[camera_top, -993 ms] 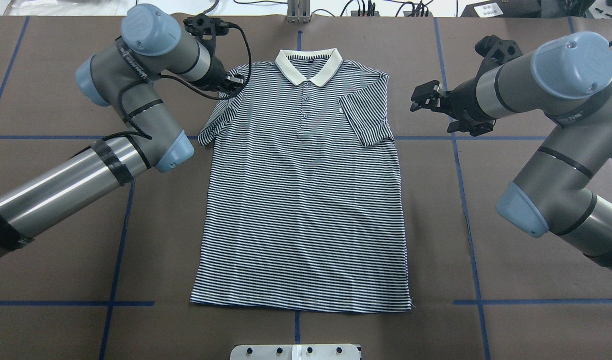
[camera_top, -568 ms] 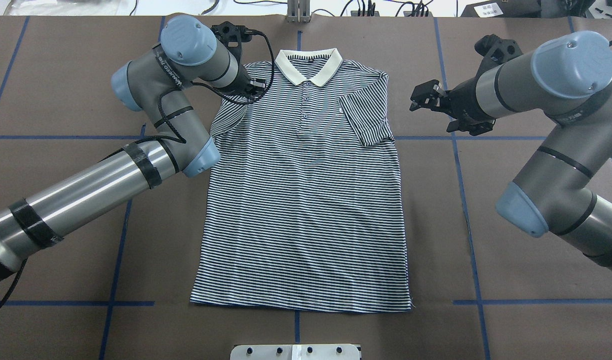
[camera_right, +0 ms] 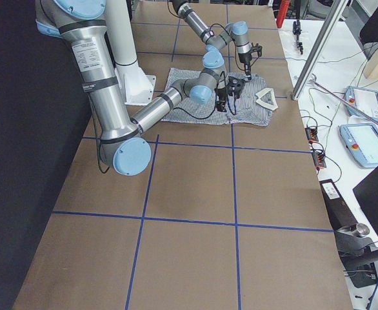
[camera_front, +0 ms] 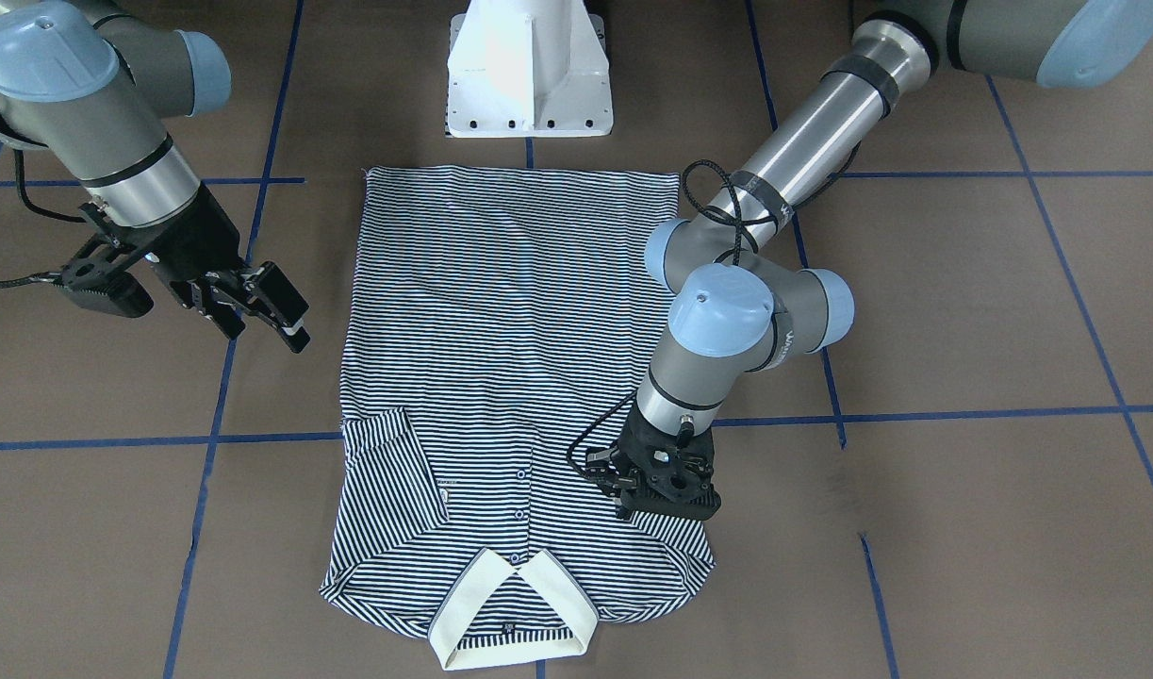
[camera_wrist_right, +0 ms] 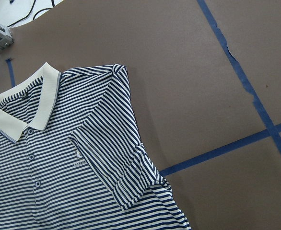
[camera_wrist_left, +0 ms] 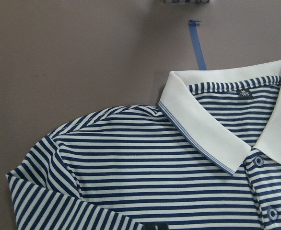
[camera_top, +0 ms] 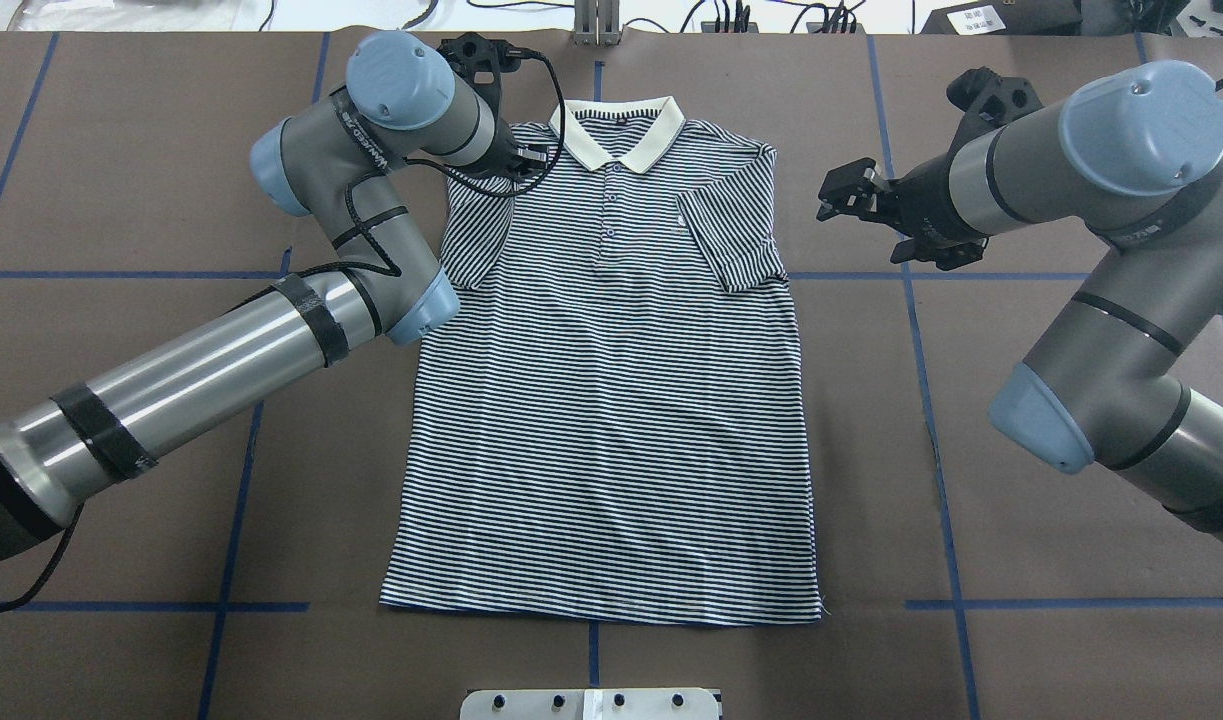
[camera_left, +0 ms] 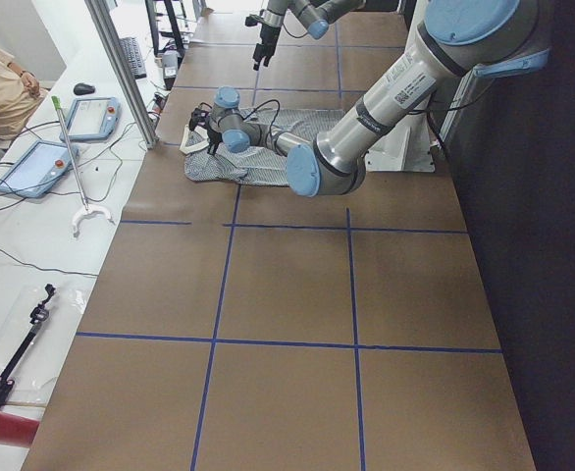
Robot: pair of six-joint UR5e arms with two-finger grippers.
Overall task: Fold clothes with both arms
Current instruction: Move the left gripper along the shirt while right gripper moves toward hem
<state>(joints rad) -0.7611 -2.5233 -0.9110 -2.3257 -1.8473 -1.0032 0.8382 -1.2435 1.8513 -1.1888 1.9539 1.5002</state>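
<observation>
The polo shirt lies flat, face up, mid-table. Its right sleeve is folded over the chest, and its left sleeve is turned inward by my left gripper; I cannot tell whether that gripper is grasping. My right gripper hovers beside the shirt, fingers spread and empty. I judge the body folds are not yet done.

L end effector fingertips hidden under own wrist; grip on polo shirt sleeve unclear.
</observation>
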